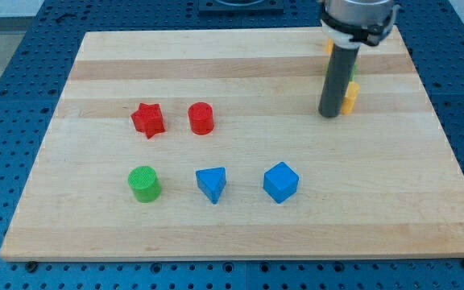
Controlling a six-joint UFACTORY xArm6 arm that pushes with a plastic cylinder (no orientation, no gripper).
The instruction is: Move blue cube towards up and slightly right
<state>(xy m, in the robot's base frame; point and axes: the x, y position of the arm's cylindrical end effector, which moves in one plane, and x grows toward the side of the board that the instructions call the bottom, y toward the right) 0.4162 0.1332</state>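
One blue cube (281, 182), angled, corner-forward.

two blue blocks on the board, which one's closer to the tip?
The blue cube, at the view's right end of the bottom row. The blue triangular block lies further to the view's left, so further from my tip.

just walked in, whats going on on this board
A robot arm with a dark rod is meant to push the blue cube up and slightly right. My tip sits far off at the view's upper right, beside a yellow block, not touching the cube. The cube rests in the bottom row, right of a blue wedge and green cylinder.
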